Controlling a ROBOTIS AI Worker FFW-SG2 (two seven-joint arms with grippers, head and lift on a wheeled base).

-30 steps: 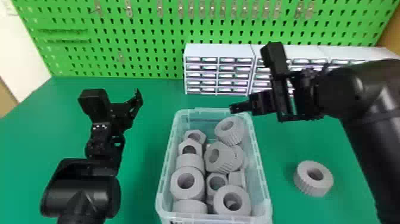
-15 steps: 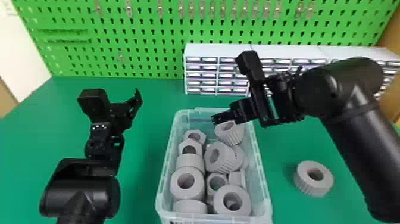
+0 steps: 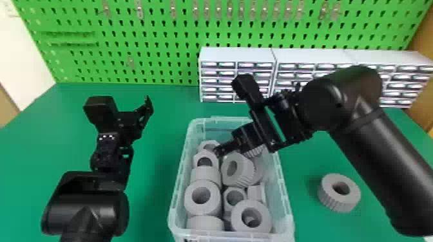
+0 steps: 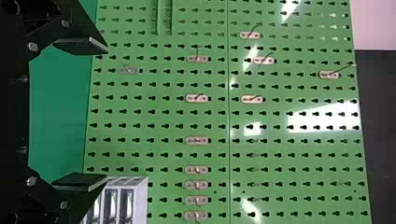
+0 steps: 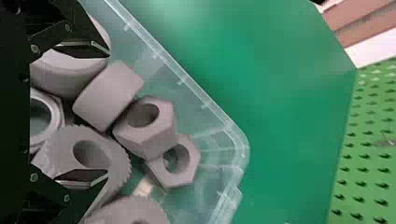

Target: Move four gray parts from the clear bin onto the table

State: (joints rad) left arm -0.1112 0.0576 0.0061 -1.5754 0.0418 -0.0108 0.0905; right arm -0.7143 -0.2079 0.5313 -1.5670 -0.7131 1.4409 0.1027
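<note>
Right gripper (image 5: 108,113), the nearer hand, stands wide and empty; likely target, the closer gray hexagonal part (image 5: 152,140) in the clear bin (image 5: 204,103), lies just beyond its fingertips, bore facing back toward its wrist.

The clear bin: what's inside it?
A heap of gray parts lies in the clear bin: six-sided nuts, ridged wheels and smooth rings. The right claw partly blocks the far end; whatever lies beneath the top pieces is covered.
</note>
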